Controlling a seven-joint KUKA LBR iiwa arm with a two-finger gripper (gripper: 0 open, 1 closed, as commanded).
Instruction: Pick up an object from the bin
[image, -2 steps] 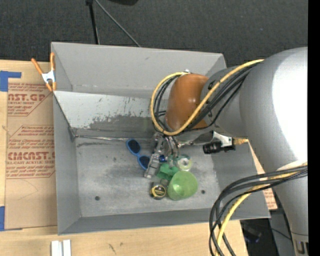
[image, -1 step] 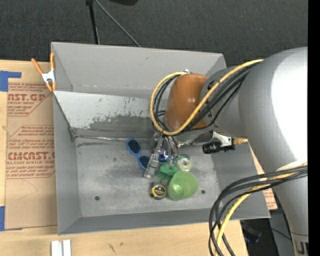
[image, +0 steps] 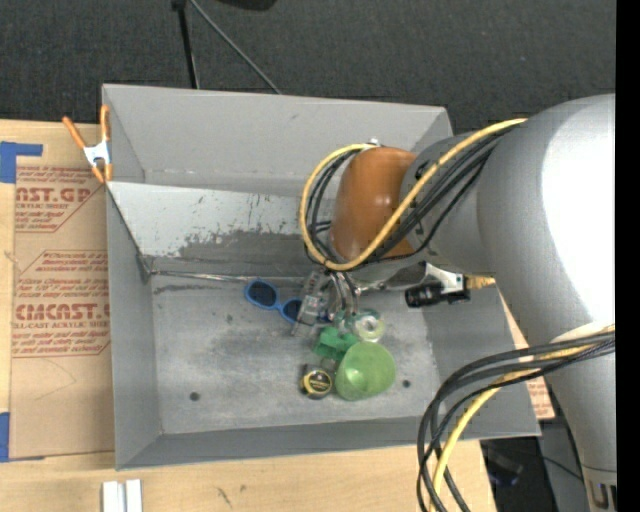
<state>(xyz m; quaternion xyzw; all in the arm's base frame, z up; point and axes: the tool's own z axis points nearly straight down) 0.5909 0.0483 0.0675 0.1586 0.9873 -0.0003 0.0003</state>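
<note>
My gripper (image: 318, 303) is down near the bin floor, a little right of the middle, under the arm's orange cover. Its tip is right beside a pair of blue glasses (image: 266, 295), whose right end runs in under the gripper. Just below the gripper lies a small dark green piece (image: 328, 343). To the right of that is a small clear ring (image: 369, 326). A light green rounded thing (image: 365, 372) lies lower still, with a small round black and gold thing (image: 318, 382) touching its left side.
All the loose things are bunched at the bin's centre right, near the front wall. The arm and its cables cover the bin's right side and back right corner. Bare floor stretches to the left.
</note>
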